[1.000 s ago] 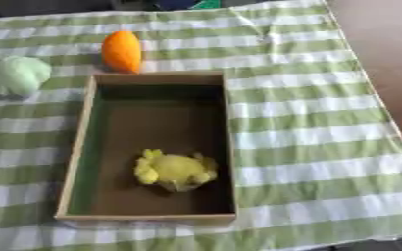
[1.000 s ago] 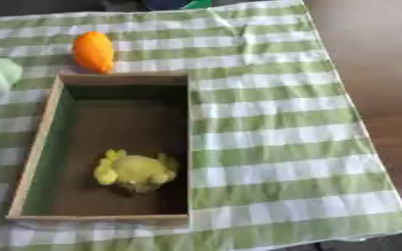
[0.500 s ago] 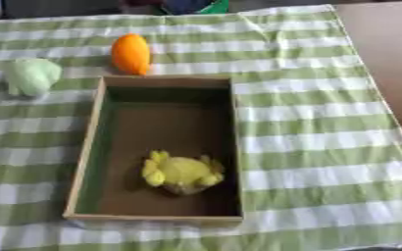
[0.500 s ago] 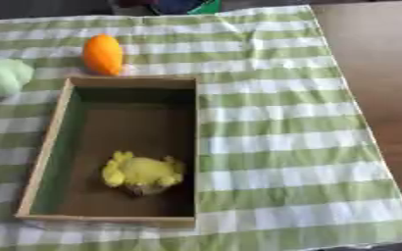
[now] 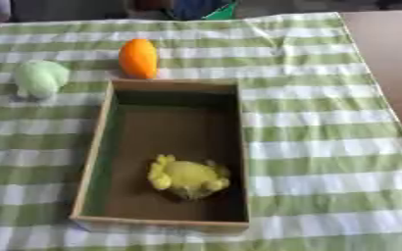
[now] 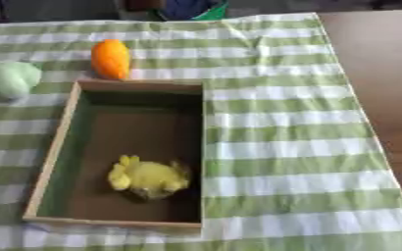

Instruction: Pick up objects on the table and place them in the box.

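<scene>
You see neither hand, so their state can't be told; nearest you, a yellow toy (image 5: 188, 177) lies inside the box (image 5: 91, 166); just past its far wall stands an orange object (image 5: 138, 58); left, a pale green object (image 5: 40, 77) on the checked cloth (image 5: 316, 122).

No text, label or number — nothing legible.

we count one box (image 5: 91, 162), one yellow toy (image 5: 187, 177) inside it, one orange thing (image 5: 138, 58) and one pale green thing (image 5: 39, 77) on the cloth (image 5: 316, 122).
</scene>
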